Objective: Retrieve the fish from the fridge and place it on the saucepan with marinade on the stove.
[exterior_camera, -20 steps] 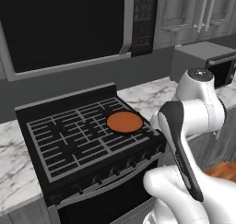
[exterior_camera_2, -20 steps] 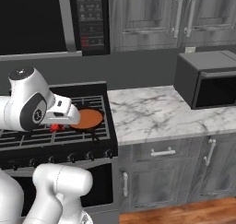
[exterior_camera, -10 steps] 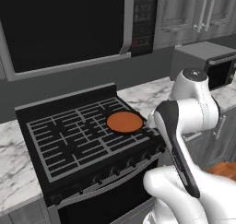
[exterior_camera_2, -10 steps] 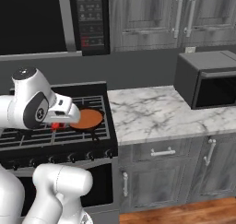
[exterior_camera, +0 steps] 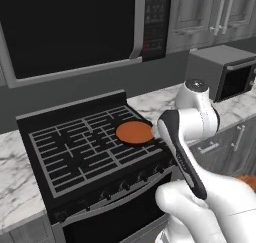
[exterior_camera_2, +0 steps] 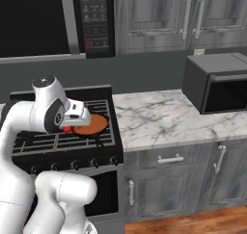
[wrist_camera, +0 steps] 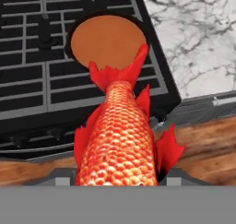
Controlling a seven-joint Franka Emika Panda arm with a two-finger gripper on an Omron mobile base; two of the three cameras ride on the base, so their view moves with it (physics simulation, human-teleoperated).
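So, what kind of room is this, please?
A rendered home kitchen, most likely: a black stove with grey grates, a marble counter over grey cabinets, and a countertop microwave. The gripper holds a fish near the saucepan with marinade.

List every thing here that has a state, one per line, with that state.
fish: held in the pincer, off the stove, tail toward the saucepan.
pincer: shut on the fish, beside the saucepan.
saucepan with marinade: on the stove, nothing on it.
stove: no flame visible.
microwave: door closed.
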